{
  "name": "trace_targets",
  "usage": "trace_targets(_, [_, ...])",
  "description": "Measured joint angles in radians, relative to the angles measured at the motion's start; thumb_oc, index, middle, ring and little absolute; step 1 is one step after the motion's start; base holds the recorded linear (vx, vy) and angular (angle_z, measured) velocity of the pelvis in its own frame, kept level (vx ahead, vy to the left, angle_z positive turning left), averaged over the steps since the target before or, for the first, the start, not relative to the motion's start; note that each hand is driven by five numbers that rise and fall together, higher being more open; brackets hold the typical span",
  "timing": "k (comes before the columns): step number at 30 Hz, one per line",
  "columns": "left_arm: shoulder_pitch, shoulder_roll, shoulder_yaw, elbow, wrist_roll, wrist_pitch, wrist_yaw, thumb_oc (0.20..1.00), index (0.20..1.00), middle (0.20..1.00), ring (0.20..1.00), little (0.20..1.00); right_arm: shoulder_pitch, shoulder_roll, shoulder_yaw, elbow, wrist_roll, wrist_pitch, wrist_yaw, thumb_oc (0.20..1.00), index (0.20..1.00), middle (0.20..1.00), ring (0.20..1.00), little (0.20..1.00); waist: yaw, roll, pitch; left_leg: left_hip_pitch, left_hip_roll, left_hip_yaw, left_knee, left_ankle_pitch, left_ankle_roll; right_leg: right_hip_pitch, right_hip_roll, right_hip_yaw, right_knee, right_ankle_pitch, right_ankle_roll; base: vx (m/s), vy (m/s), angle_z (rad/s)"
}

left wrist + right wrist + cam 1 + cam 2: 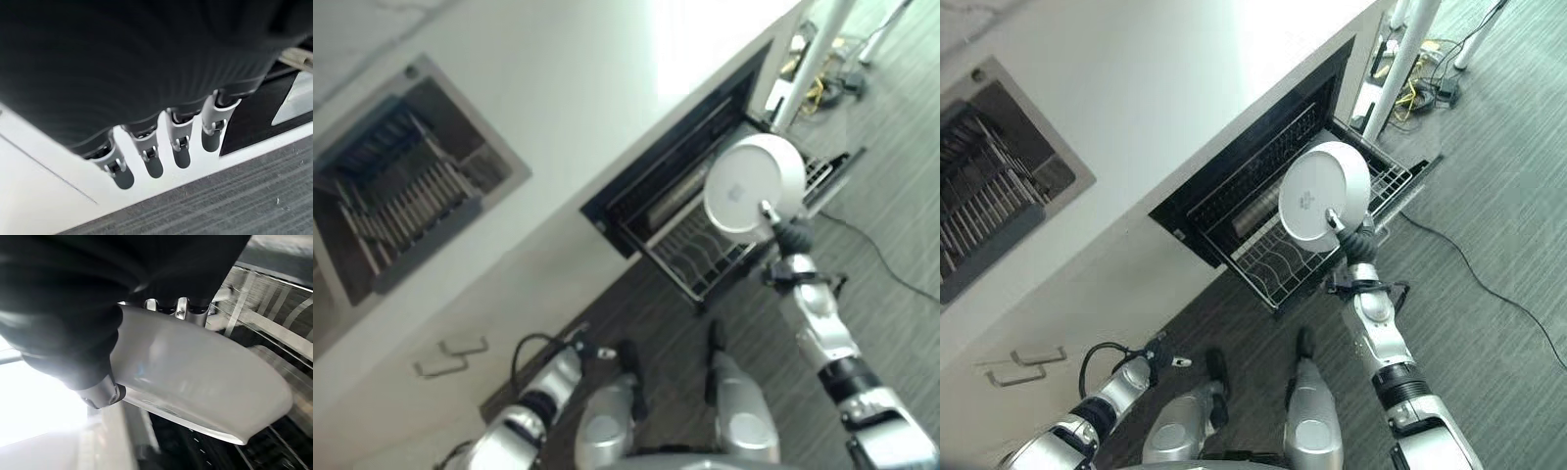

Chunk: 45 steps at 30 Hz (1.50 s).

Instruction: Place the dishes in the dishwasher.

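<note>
Holding the bowl (1324,195) pinched at its rim, the right hand (1351,235) keeps it tilted, underside toward the camera, directly above the pulled-out rack (1283,257). Free tines lie below the bowl, toward the rack's front. The left hand (166,152) hangs low beside the cabinet, fingers straight, well away from the rack.

No legible text, label or number anywhere. The white dish (1322,196) bears a faint grey underside mark. Unreadable.
</note>
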Motion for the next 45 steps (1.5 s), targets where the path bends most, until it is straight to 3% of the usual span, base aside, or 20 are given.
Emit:
trace_targets(4, [-0.008, -0.001, -0.025, 0.000, 0.000, 0.011, -0.001, 1.000, 1.000, 1.000, 1.000, 1.000, -0.008, 0.032, 0.000, 0.041, 0.024, 0.004, -0.011, 0.200, 0.200, 0.200, 0.200, 0.200, 0.001, -0.006, 0.031, -0.017, -0.001, -0.004, 0.005, 0.000, 0.000, -0.020, -0.004, -0.002, 0.014, -0.001, -0.001, -0.05, 0.047, 0.03])
trace_targets(10, [-0.028, 0.013, -0.075, 0.011, 0.073, 0.021, -0.039, 1.000, 1.000, 1.000, 1.000, 1.000, -0.086, 0.006, -0.002, 0.102, -0.003, 0.069, -0.056, 0.200, 0.200, 0.200, 0.200, 0.200, 0.009, -0.011, 0.039, -0.045, -0.002, -0.036, 0.026, -0.003, 0.004, -0.021, -0.010, -0.030, 0.016, -0.002, -0.001, -0.04, 0.051, 0.14])
trace_targets(14, [-0.057, 0.035, -0.108, 0.018, 0.089, 0.050, -0.063, 1.000, 1.000, 1.000, 1.000, 1.000, -0.183, -0.009, -0.001, 0.160, -0.119, 0.197, -0.128, 0.200, 0.200, 0.200, 0.200, 0.200, 0.032, -0.036, 0.053, -0.079, -0.002, -0.047, 0.063, -0.014, 0.013, -0.038, -0.016, -0.035, 0.034, -0.003, -0.001, -0.09, 0.009, 0.09])
trace_targets(18, [-0.111, 0.055, -0.112, 0.041, 0.145, 0.035, -0.073, 1.000, 1.000, 1.000, 1.000, 1.000, -0.348, -0.087, 0.039, 0.284, -0.352, 0.353, -0.202, 0.200, 0.200, 0.200, 0.200, 0.200, 0.066, -0.061, 0.057, -0.191, 0.014, -0.080, 0.150, -0.033, 0.010, -0.102, -0.012, -0.056, 0.049, -0.008, 0.003, -0.06, -0.058, 0.16])
trace_targets(21, [-0.105, 0.091, -0.148, 0.030, 0.186, 0.026, -0.078, 1.000, 1.000, 1.000, 1.000, 1.000, -0.449, -0.126, 0.058, 0.307, -0.437, 0.424, -0.198, 0.200, 0.200, 0.200, 0.200, 0.200, 0.092, -0.100, 0.058, -0.221, 0.027, -0.086, 0.182, -0.041, 0.009, -0.111, -0.001, -0.064, 0.048, 0.002, -0.010, -0.02, -0.086, 0.06])
trace_targets(25, [-0.113, 0.202, -0.146, 0.009, 0.220, 0.017, -0.014, 1.000, 1.000, 1.000, 1.000, 1.000, -0.578, -0.177, 0.164, 0.307, -0.513, 0.542, -0.123, 0.200, 0.200, 0.200, 0.200, 0.200, 0.131, -0.199, 0.043, -0.310, 0.080, -0.136, 0.324, -0.107, -0.010, -0.119, 0.037, -0.098, 0.071, -0.007, -0.026, 0.00, -0.114, 0.12])
trace_targets(27, [-0.120, 0.216, -0.146, -0.009, 0.220, 0.000, 0.005, 1.000, 1.000, 1.000, 1.000, 1.000, -0.584, -0.194, 0.174, 0.308, -0.533, 0.576, -0.094, 0.200, 0.200, 0.200, 0.200, 0.200, 0.146, -0.200, 0.043, -0.338, 0.086, -0.157, 0.365, -0.128, -0.006, -0.124, 0.039, -0.110, 0.086, -0.015, -0.026, 0.01, -0.067, 0.22])
trace_targets(29, [-0.125, 0.242, -0.139, -0.035, 0.219, -0.082, 0.049, 1.000, 1.000, 1.000, 1.000, 1.000, -0.597, -0.202, 0.239, 0.314, -0.566, 0.643, -0.020, 0.200, 0.200, 0.200, 0.200, 0.200, 0.164, -0.202, 0.042, -0.365, 0.087, -0.166, 0.407, -0.151, 0.005, -0.130, 0.038, -0.110, 0.094, -0.020, -0.021, 0.01, -0.036, 0.12])
trace_targets(31, [-0.111, 0.283, -0.146, -0.135, 0.219, -0.124, 0.061, 1.000, 1.000, 1.000, 1.000, 1.000, -0.604, -0.198, 0.264, 0.390, -0.576, 0.679, 0.011, 0.200, 0.200, 0.200, 0.200, 0.200, 0.194, -0.202, 0.041, -0.382, 0.085, -0.176, 0.422, -0.157, 0.009, -0.131, 0.036, -0.116, 0.094, -0.022, -0.016, 0.00, -0.019, 0.14])
trace_targets(33, [-0.152, 0.282, -0.147, -0.091, 0.219, -0.153, 0.070, 1.000, 1.000, 1.000, 1.000, 1.000, -0.653, -0.168, 0.311, 0.549, -0.625, 0.713, 0.025, 0.200, 0.200, 0.200, 0.200, 0.200, 0.208, -0.205, 0.039, -0.410, 0.083, -0.200, 0.442, -0.161, 0.011, -0.135, 0.037, -0.138, 0.094, -0.028, -0.009, 0.05, 0.005, 0.25])
trace_targets(36, [-0.171, 0.280, -0.156, -0.044, 0.234, -0.175, 0.064, 1.000, 1.000, 1.000, 1.000, 1.000, -0.690, -0.135, 0.329, 0.596, -0.660, 0.715, 0.017, 0.200, 0.200, 0.200, 0.200, 0.200, 0.218, -0.208, 0.037, -0.447, 0.082, -0.217, 0.498, -0.181, 0.008, -0.161, 0.034, -0.136, 0.136, -0.047, 0.001, -0.06, 0.039, 0.08])
trace_targets(40, [-0.232, 0.288, -0.219, -0.047, 0.257, -0.199, 0.055, 1.000, 1.000, 1.000, 1.000, 1.000, -0.782, -0.094, 0.354, 0.605, -0.706, 0.701, -0.072, 0.200, 0.200, 0.200, 0.200, 0.200, 0.214, -0.207, 0.038, -0.554, 0.070, -0.221, 0.594, -0.207, 0.041, -0.283, -0.005, -0.131, 0.277, -0.067, -0.004, -0.07, 0.098, 0.05])
trace_targets(42, [-0.241, 0.280, -0.220, -0.044, 0.256, -0.201, 0.070, 1.000, 1.000, 1.000, 1.000, 1.000, -0.787, -0.043, 0.355, 0.625, -0.705, 0.712, -0.140, 0.200, 0.200, 0.200, 0.200, 0.200, 0.213, -0.204, 0.040, -0.573, 0.048, -0.218, 0.622, -0.217, 0.058, -0.314, -0.036, -0.124, 0.332, -0.088, 0.011, -0.06, 0.091, 0.13])
trace_targets(43, [-0.246, 0.273, -0.219, -0.042, 0.241, -0.210, 0.091, 1.000, 1.000, 1.000, 1.000, 1.000, -0.783, -0.025, 0.352, 0.625, -0.706, 0.714, -0.197, 0.200, 0.200, 0.200, 0.200, 0.200, 0.210, -0.203, 0.040, -0.599, 0.041, -0.216, 0.632, -0.225, 0.078, -0.345, -0.054, -0.114, 0.362, -0.119, 0.014, -0.05, 0.091, 0.18])
trace_targets(45, [-0.222, 0.271, -0.207, -0.040, 0.207, -0.230, 0.133, 1.000, 1.000, 1.000, 1.000, 1.000, -0.782, -0.024, 0.343, 0.626, -0.732, 0.725, -0.284, 0.200, 0.200, 0.200, 0.200, 0.200, 0.211, -0.197, 0.043, -0.655, 0.035, -0.210, 0.651, -0.221, 0.082, -0.426, -0.053, -0.085, 0.484, -0.204, 0.000, -0.06, 0.094, 0.13])
